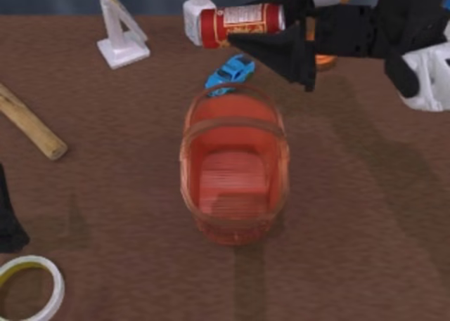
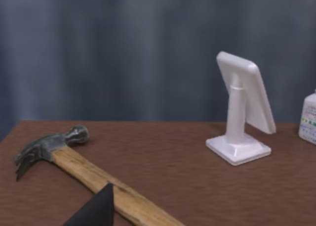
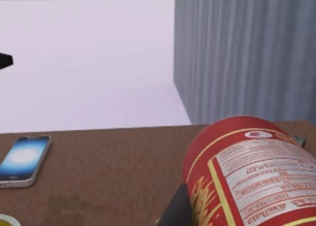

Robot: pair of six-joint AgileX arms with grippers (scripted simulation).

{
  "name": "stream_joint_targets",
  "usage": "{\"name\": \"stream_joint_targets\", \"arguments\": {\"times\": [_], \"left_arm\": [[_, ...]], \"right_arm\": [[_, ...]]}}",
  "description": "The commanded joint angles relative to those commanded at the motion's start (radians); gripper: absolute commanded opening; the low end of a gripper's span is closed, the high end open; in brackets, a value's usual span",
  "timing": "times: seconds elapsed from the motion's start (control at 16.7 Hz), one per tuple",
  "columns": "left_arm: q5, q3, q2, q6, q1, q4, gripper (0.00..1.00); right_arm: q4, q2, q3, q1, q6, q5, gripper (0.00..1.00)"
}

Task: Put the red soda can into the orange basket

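The red soda can (image 1: 242,24) lies sideways in the air at the back of the table, and my right gripper (image 1: 275,31) is shut on its right end. In the right wrist view the can (image 3: 252,176) fills the near corner, with one black finger (image 3: 178,211) pressed against its side. The orange basket (image 1: 234,168) stands upright in the middle of the table, nearer the front than the can, its handle arching across it. It holds nothing. My left gripper (image 1: 8,226) is parked at the left edge, open, with one fingertip (image 2: 98,211) showing over the hammer handle.
A hammer (image 1: 31,128) lies at the left. At the back are a white stand (image 1: 121,26), a white blue-capped bottle (image 1: 197,8) behind the can, and an orange trophy (image 1: 325,60) under my right arm. A blue toy car (image 1: 230,73) sits just behind the basket. A tape roll (image 1: 31,286) lies front left.
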Motion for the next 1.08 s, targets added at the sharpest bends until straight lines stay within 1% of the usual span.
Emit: {"name": "stream_joint_targets", "arguments": {"times": [0.12, 0.42, 0.54, 0.78, 1.08], "left_arm": [[0.000, 0.000, 0.000, 0.000, 0.000, 0.000, 1.00], [0.000, 0.000, 0.000, 0.000, 0.000, 0.000, 1.00], [0.000, 0.000, 0.000, 0.000, 0.000, 0.000, 1.00], [0.000, 0.000, 0.000, 0.000, 0.000, 0.000, 1.00], [0.000, 0.000, 0.000, 0.000, 0.000, 0.000, 1.00]], "right_arm": [[0.057, 0.048, -0.013, 0.001, -0.001, 0.000, 0.00], [0.269, 0.198, -0.065, 0.007, -0.004, 0.003, 0.00], [0.304, 0.227, -0.078, 0.008, -0.005, 0.005, 0.00], [0.306, 0.229, -0.079, 0.009, -0.005, 0.005, 0.00], [0.306, 0.229, -0.079, 0.009, -0.005, 0.005, 0.38]]}}
